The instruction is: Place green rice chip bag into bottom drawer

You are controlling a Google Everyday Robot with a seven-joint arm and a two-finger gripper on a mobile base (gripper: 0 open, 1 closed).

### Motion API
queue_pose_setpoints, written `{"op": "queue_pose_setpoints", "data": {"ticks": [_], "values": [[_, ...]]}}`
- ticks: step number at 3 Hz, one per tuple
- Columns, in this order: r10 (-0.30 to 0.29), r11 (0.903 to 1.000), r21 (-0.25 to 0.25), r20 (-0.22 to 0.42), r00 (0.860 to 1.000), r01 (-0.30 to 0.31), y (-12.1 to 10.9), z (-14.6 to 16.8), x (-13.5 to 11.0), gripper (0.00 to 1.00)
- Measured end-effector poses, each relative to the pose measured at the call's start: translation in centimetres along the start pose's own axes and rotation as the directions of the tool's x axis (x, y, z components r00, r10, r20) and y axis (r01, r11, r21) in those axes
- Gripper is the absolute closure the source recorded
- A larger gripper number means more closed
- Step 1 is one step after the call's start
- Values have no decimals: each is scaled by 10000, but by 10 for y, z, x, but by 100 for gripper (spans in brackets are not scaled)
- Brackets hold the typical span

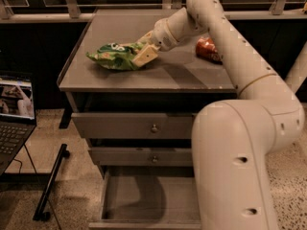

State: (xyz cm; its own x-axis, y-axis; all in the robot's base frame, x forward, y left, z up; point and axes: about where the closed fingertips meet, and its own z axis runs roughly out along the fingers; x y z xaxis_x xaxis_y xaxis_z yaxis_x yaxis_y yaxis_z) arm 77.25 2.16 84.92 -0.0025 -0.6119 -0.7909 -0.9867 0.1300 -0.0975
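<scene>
The green rice chip bag (113,55) lies crinkled on the left half of the grey cabinet top (192,73). My gripper (143,51) is at the bag's right end, fingers closed on its edge, low against the top. The bottom drawer (144,200) stands pulled out below, a wide grey box with a bare floor; the arm's body hides its right part.
A crushed red soda can (207,49) lies on the cabinet top right of the gripper. Two closed grey drawers with small knobs (154,127) sit above the open one. An open laptop (14,114) is at the left, and a black stand leg (50,183) lies on the floor.
</scene>
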Motion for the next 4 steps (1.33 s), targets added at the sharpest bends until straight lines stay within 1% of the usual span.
{"op": "queue_pose_setpoints", "data": {"ticks": [1, 2, 3, 4], "values": [[-311, 9981, 557, 619, 9976, 277, 29, -54, -22, 100], [-1111, 9924, 625, 882, 9899, 1058, 86, -93, -47, 100], [-1298, 9915, 247, 1059, 9859, 1279, 142, -96, -42, 100], [-926, 9943, -449, 798, 9925, 964, 165, -72, -18, 100]]}}
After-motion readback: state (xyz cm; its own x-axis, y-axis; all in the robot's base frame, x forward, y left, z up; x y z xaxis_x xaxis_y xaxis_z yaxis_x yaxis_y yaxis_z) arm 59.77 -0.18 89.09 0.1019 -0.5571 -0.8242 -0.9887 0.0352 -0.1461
